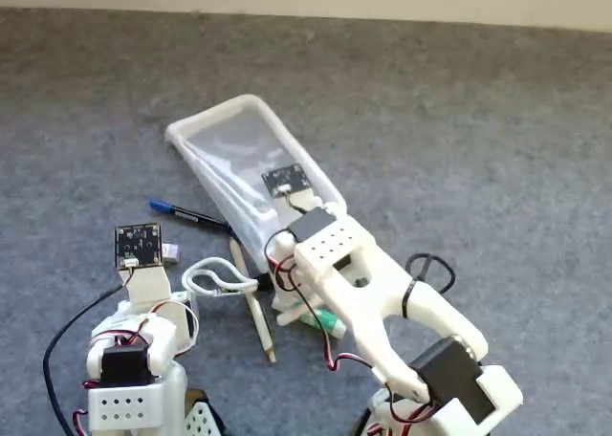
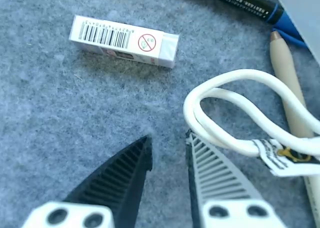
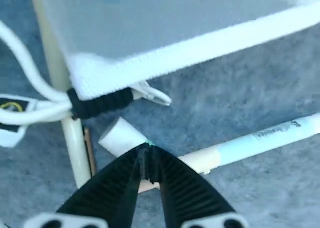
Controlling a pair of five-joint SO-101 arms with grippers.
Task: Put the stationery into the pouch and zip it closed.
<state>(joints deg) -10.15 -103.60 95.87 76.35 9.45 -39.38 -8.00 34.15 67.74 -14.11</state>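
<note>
Closest to the left wrist camera, the left pincer stands with its fingers apart and nothing between them, its tips low over the grey tabletop. Its pale finger is just beside a loop of white cord. Beyond the tips an eraser lies flat in its printed sleeve, apart from the rest. Past the cord lie a beige pencil and a black pen with a blue cap. The right pincer has its black fingers drawn together, the tips right over a pale stick with a light blue band; whether they pinch it cannot be told. Just beyond them is a white-edged corner of the pouch, where a black sleeve joins the cord to it beside the zip pull. In the high view the translucent pouch lies slanted in the middle of the frame, running from upper left down to the right arm, which rises from the lower right. The pen lies left of the pouch's lower end, the cord and pencil are in the lower middle, and the eraser is beside the left arm at lower left. Pen, pencil, eraser and stick all lie outside the pouch.
</note>
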